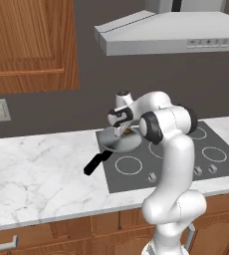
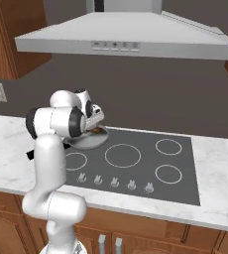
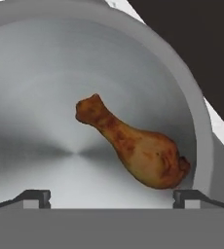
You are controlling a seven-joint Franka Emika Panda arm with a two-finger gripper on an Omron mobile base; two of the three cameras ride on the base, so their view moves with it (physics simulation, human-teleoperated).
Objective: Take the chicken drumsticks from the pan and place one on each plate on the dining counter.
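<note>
A round grey metal pan [image 1: 120, 143] sits on the cooktop's back left burner, its black handle [image 1: 97, 163] pointing out over the marble to the left. In the hand view one golden-brown chicken drumstick [image 3: 133, 146] lies on the pan [image 3: 46, 121] floor, thick end toward the right rim. My gripper [image 3: 111, 198] hovers just above the pan, open, fingertips [image 3: 36, 197] spread wide on either side with nothing between them. From the base views the gripper [image 1: 120, 130] hangs over the pan [image 2: 88, 140], and the hand [image 2: 95, 118] covers most of what is inside.
The dark grey cooktop [image 2: 136, 158] has several ring burners and a row of knobs [image 2: 114, 182] along its front. A grey range hood [image 1: 171, 32] hangs overhead. White marble counter [image 1: 37, 169] stretches left. A wooden cabinet [image 1: 27, 45] and a wall outlet [image 1: 0, 110] are at upper left.
</note>
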